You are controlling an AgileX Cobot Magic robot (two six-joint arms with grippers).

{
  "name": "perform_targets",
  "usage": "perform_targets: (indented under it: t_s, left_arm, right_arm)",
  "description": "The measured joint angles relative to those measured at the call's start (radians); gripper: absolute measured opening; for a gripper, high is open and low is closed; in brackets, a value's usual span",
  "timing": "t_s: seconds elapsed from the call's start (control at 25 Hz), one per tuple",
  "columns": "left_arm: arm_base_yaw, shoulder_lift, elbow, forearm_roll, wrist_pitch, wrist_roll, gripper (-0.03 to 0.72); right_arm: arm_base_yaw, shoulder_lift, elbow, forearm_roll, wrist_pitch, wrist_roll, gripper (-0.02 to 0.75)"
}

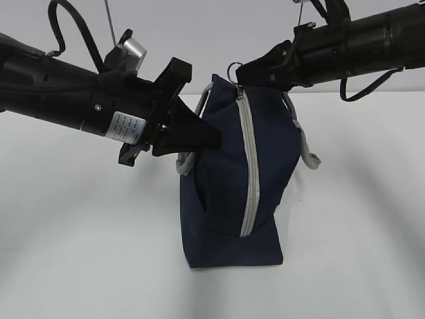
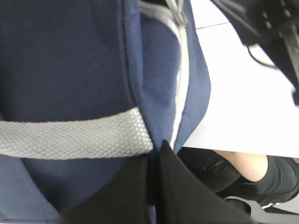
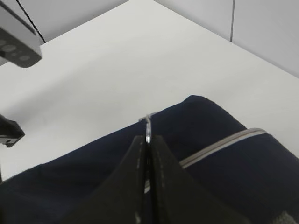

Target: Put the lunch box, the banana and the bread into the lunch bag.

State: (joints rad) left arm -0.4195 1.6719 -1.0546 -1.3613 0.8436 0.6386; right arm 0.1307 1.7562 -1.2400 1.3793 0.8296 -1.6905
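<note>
The navy lunch bag stands upright on the white table, its grey zipper running down the near face and closed. My left gripper is shut on the bag's fabric at its left edge, beside a grey webbing handle; the wrist view shows blue cloth between the fingertips. My right gripper is shut on the metal ring pull at the bag's top, seen edge-on in the right wrist view. The lunch box, banana and bread are out of view.
The white table surrounds the bag. The table's edge and a person's arm show past the bag in the left wrist view. The right arm hangs above the bag.
</note>
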Motion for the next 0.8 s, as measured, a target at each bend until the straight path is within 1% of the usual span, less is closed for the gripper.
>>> perform_targets:
  t_s: [0.28,0.52,0.8]
  left_arm:
    - [0.001,0.000,0.000,0.020,0.017,0.002,0.003]
    - [0.001,0.000,0.000,0.049,0.054,0.002,0.003]
    - [0.001,0.000,0.000,0.084,0.098,0.003,0.003]
  right_arm:
    - [0.000,0.092,-0.113,0.000,-0.003,0.022,-0.016]
    - [0.000,0.171,-0.218,0.005,-0.046,0.043,-0.016]
    - [0.000,0.302,-0.363,-0.015,-0.060,0.091,-0.016]
